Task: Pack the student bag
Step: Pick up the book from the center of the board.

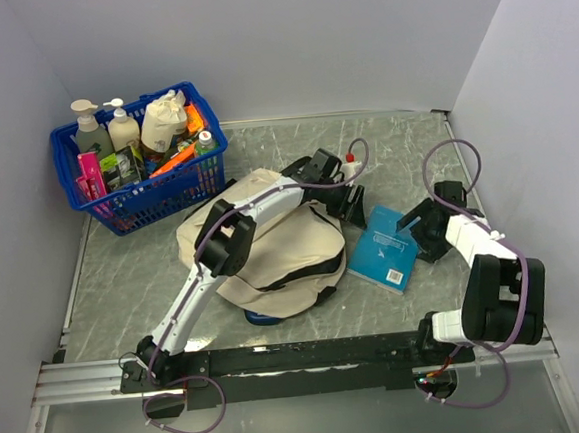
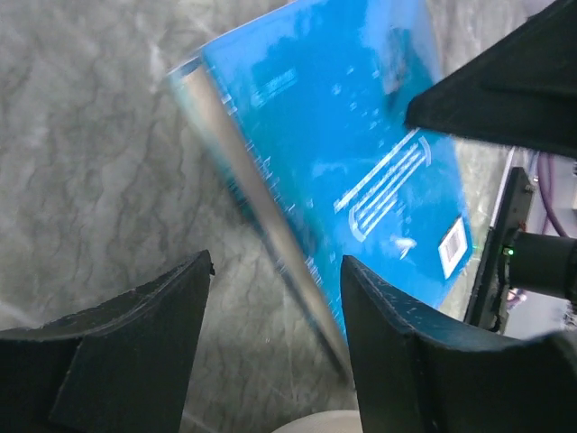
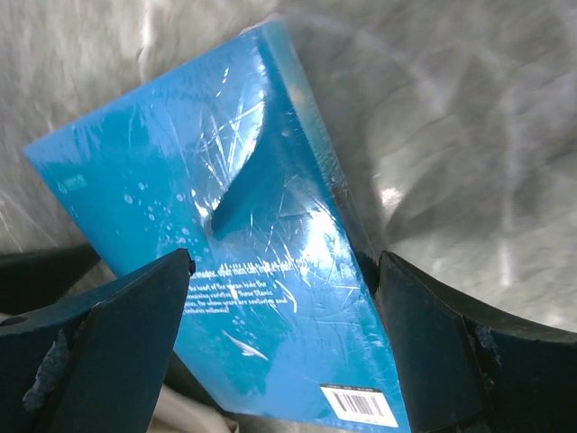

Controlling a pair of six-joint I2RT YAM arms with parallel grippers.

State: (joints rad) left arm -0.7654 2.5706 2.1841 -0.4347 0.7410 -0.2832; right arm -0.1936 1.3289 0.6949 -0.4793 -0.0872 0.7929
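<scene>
Two claws bracket one book, and that is where trouble could start. The left gripper (image 2: 278, 271) has its jaws spread and pinches nothing, with the page edge of the blue book (image 2: 343, 135) running down toward the gap between its fingers. The right gripper (image 3: 284, 262) is spread wider and straddles the book's other end; I cannot tell whether either pad touches the cover. The cover's glossy wrap looks slick, so a pinch on a thin edge may slide off, or may push the book across the marbled table (image 1: 124, 280) rather than lift it. If both claws close at once, they could shove the book against each other, buckle the cover or knock fingers, since one right finger hangs close over the cover in the left wrist view. Further out, the student bag (image 1: 282, 247) lies slumped flat just left of the book, beneath the left arm. Whether its mouth is open I cannot tell. A limp or closed mouth would stop the book at the zip, or the push would drag the whole bag. The arm crossing the bag could also snag a black strap when it swings. The blue basket (image 1: 59, 159) of bottles sits well apart at the far left, unlikely to be disturbed by this step.
</scene>
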